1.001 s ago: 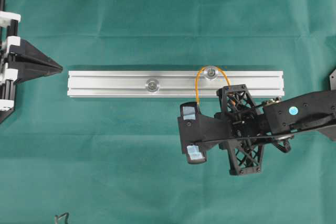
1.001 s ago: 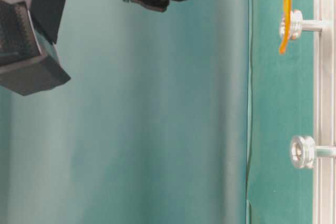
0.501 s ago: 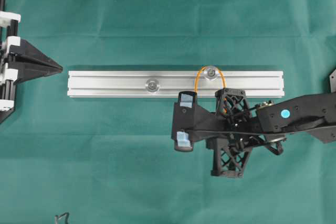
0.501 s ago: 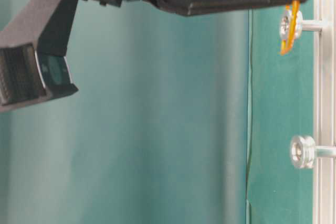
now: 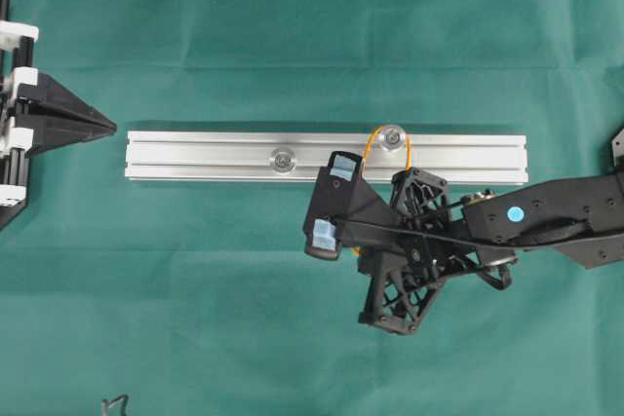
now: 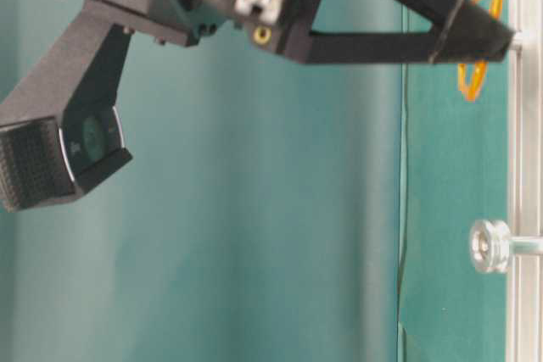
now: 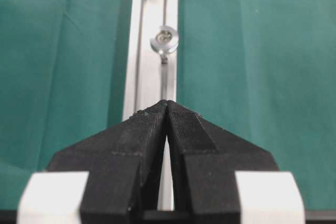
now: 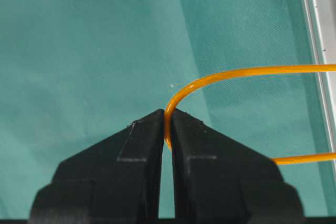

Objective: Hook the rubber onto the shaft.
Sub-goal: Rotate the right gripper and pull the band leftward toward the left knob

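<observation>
The right gripper [image 8: 167, 124] is pinched tight on the rubber band [image 8: 220, 80], with the strand caught at the very tips of its fingers [image 8: 139, 145]. From the tips the loop runs out toward the silver rail [image 5: 195, 157]. Seen from overhead, the far end of the band [image 5: 372, 148] curves around the right-hand shaft [image 5: 393, 137] on the rail; the near end is hidden under the gripper body. The table-level view shows the loop [image 6: 475, 82] bulging out on both sides of the gripper tip close against the rail (whether it sits behind the shaft's head cannot be told from here).

Holding the band at one point lets the free loop be draped over the post, which appears to be the step in hand. The second shaft [image 5: 283, 157] along the rail is bare.

The left gripper [image 7: 167, 109] is parked beyond the rail's left end, jaws pressed together on nothing, tips aimed along the rail.
</observation>
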You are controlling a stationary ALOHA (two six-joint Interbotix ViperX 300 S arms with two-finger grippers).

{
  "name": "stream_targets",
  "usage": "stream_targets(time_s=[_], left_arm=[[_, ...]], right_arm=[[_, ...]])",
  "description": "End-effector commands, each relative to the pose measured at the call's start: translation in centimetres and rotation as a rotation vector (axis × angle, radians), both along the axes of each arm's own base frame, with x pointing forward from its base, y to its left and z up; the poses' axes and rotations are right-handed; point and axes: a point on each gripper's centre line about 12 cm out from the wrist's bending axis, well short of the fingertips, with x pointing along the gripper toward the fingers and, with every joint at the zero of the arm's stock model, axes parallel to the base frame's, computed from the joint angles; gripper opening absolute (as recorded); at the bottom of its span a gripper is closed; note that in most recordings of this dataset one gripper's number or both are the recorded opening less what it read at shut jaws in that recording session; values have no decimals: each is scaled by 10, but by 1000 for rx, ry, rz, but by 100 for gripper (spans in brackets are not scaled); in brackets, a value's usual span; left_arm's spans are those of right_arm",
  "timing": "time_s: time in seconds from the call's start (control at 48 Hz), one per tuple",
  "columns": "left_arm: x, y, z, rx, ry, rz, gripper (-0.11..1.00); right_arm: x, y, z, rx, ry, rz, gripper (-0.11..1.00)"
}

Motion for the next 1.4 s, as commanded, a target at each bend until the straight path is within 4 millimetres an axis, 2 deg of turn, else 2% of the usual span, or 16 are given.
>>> stream_targets(time_s=[0.0, 0.751, 1.064, 1.376], left_arm=[[3, 0, 13, 3, -31, -2, 0], [3, 0, 12, 3, -29, -2, 0], [3, 0, 12, 4, -29, -1, 0], [3, 0, 13, 3, -31, 0, 0]], right_arm=[[7, 1, 16, 23, -53, -20, 7], [20, -37, 17, 51, -84, -330, 7], [27, -46, 16, 133, -113, -467, 7], [29, -48, 12, 153, -108, -516, 7]])
